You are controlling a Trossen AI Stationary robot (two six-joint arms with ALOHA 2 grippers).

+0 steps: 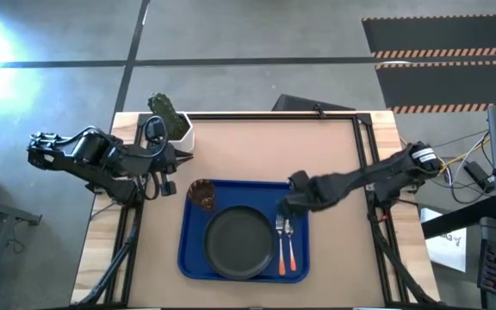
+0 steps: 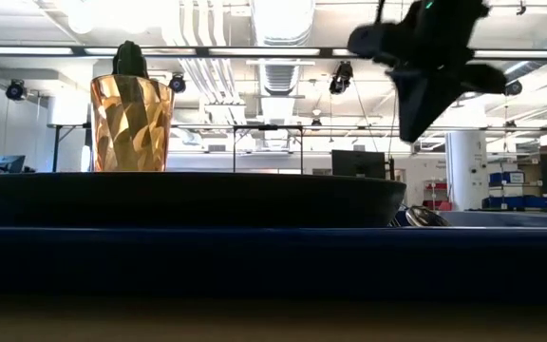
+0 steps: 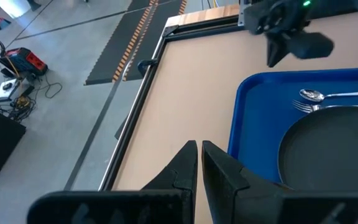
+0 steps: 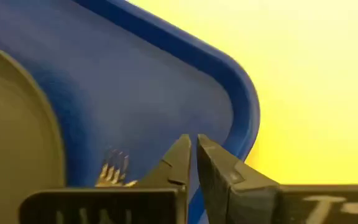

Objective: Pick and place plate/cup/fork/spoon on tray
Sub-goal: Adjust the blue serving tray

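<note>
The blue tray (image 1: 192, 258) lies at the table's near middle. On it rest the dark plate (image 1: 237, 243), the amber cup (image 1: 201, 194) upright at its far left corner, and the fork (image 1: 281, 241) and spoon (image 1: 290, 241) side by side along its right side. My right gripper (image 1: 288, 204) is shut and empty above the tray's far right corner; the right wrist view (image 4: 193, 149) shows the fork's tines (image 4: 114, 169) below it. My left gripper (image 1: 182, 157) is shut and empty at the table's far left, next to the cactus pot; its shut fingers show in its wrist view (image 3: 199, 152).
A white pot with a green cactus (image 1: 172, 122) stands at the table's far left corner, beside my left gripper. Bare tabletop (image 1: 265, 146) lies beyond the tray and to its right.
</note>
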